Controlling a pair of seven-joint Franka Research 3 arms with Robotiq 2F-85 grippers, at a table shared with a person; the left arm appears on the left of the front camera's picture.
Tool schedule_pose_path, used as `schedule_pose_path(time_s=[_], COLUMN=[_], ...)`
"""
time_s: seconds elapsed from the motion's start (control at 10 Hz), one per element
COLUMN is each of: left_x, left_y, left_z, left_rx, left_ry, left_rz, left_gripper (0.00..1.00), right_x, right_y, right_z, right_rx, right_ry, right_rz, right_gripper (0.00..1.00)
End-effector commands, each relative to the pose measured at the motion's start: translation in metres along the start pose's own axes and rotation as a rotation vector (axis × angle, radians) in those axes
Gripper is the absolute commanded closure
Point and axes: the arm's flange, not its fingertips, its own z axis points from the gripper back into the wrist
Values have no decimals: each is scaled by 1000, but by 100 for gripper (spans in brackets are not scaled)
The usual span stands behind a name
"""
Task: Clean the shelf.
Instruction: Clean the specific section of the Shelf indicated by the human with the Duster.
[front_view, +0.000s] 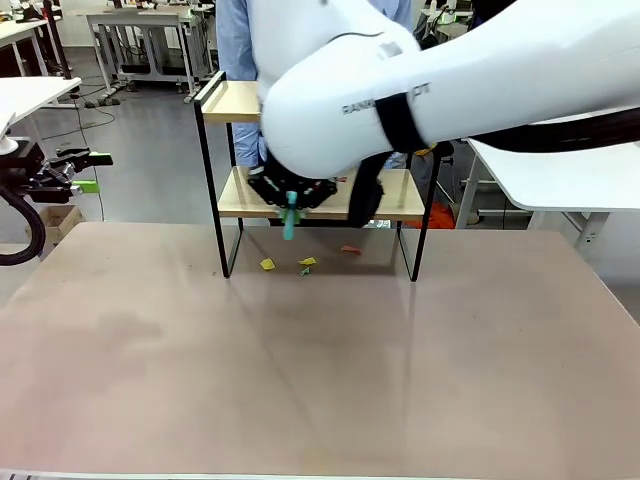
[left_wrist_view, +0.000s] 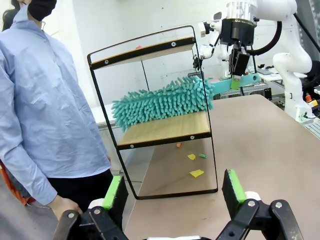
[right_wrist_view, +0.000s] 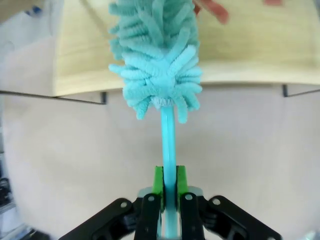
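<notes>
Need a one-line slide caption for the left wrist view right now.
Right claw holds a teal duster along the lower board of the shelf; coloured scraps lie on the table beneath.

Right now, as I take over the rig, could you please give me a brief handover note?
Right gripper: shut on the handle of the teal duster, whose fluffy head lies on the lower board of the shelf.
Left gripper: open, holding nothing, apart from the shelf.
Yellow, green and orange paper scraps lie on the table under the shelf; a person stands beside it.
Done, it seems: some scraps are off the shelf.
Left, probably: finish the lower board, then the top board.
</notes>
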Motion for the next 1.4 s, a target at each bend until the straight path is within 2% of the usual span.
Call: schedule_pose_path(time_s=[0.0, 0.5, 0.7, 0.8, 0.9, 1.2, 1.3], left_x=[2, 2, 2, 2, 2, 2, 2], left_y=[-2, -2, -2, -2, -2, -2, -2], left_z=[-1, -1, -1, -1, -1, -1, -1], left_rx=[-6, -6, -6, -6, -6, -6, -6], left_ry=[3, 3, 3, 3, 3, 3, 3], left_rz=[-14, -14, -14, -14, -14, -14, -14], left_gripper=[0, 0, 0, 0, 0, 0, 0], right_x=[-11, 0, 0, -4, 7, 4, 0], right_y=[-52, -149, -175, -177, -160, -165, -154], right_z=[5, 11, 22, 32, 14, 20, 35], right_rx=[-19, -134, -163, -141, -160, -166, -39], right_ry=[43, 61, 36, -1, 32, 18, -13], right_rz=[-28, -64, -59, -33, -78, -61, 54], right_gripper=[87, 87, 87, 87, 87, 87, 87])
